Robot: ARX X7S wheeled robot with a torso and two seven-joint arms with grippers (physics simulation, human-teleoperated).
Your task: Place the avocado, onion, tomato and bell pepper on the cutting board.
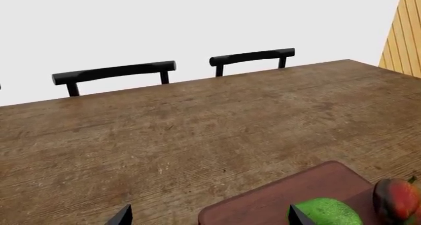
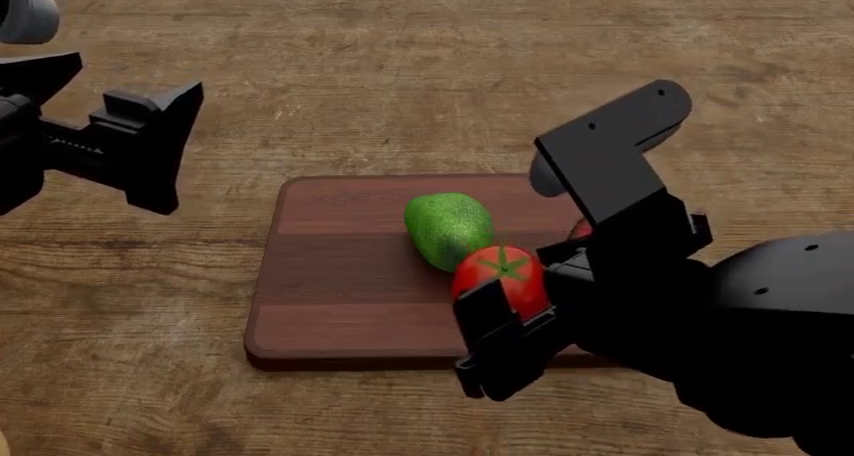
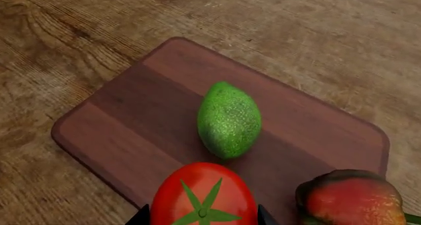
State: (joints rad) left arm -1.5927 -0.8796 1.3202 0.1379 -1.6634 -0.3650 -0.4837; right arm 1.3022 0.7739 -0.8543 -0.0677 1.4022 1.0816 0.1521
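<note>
At nine o'clock in the head view, the black left gripper (image 2: 150,148) hangs above the bare brown wooden table (image 2: 400,66), well apart from the board, its jaws spread wide with nothing between them; in its own wrist view only the two dark fingertips (image 1: 122,216) show, far apart. That wrist view also takes in two black chair backs (image 1: 115,73) beyond the far edge of the table and a strip of slatted yellow wooden wall (image 1: 403,32). Toward the centre lies the dark reddish-brown rectangular wooden cutting board (image 2: 334,276) with rounded corners and lengthwise stripes, flat on the table. On it, near its middle, rests the bright green, bumpy-skinned, egg-shaped avocado (image 2: 447,228), lying on its side. Just beyond it at about five o'clock is the glossy red round tomato (image 2: 501,274) with a green star-shaped calyx on top, touching or nearly touching the avocado; the black right gripper (image 2: 527,301) is clamped on it from both sides, over the board's near half. Whether the tomato rests on the wood or is held just above it cannot be told. At three o'clock of the tomato, the small lobed red-orange bell pepper (image 3: 352,200) with green patches sits on the board, mostly hidden behind the right arm in the head view. The onion is out of sight.
</note>
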